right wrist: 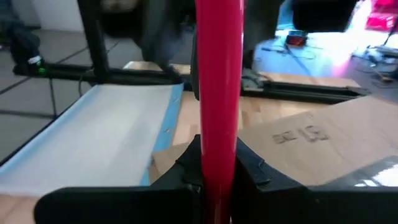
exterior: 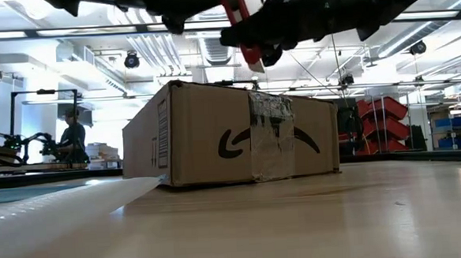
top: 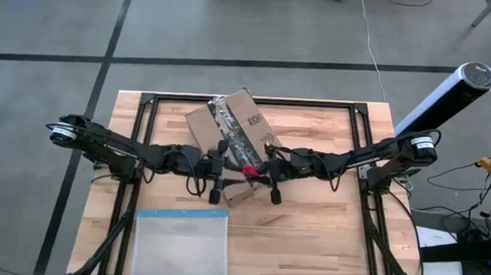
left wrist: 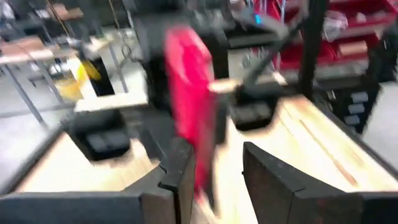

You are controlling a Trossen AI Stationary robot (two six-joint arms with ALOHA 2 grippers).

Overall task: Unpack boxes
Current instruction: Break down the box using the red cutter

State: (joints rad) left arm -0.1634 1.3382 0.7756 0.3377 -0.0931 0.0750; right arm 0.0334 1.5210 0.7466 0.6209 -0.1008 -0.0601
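Wooden counter [top: 324, 243], frame centre: right end effector [top: 259, 174] clamps red tool [top: 249, 170] over box [top: 233, 137]; left end effector [top: 219, 166] parted, beside it.

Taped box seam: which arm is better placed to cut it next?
Right, probably. Its claw is shut on the red tool above the box. The left claw is open beside the tool, holding nothing.

A clear plastic pouch [top: 180, 245] with a blue edge lies flat on the wooden counter [top: 324, 243], near its front edge. Red storage bins [exterior: 380, 125] stand well behind the counter.
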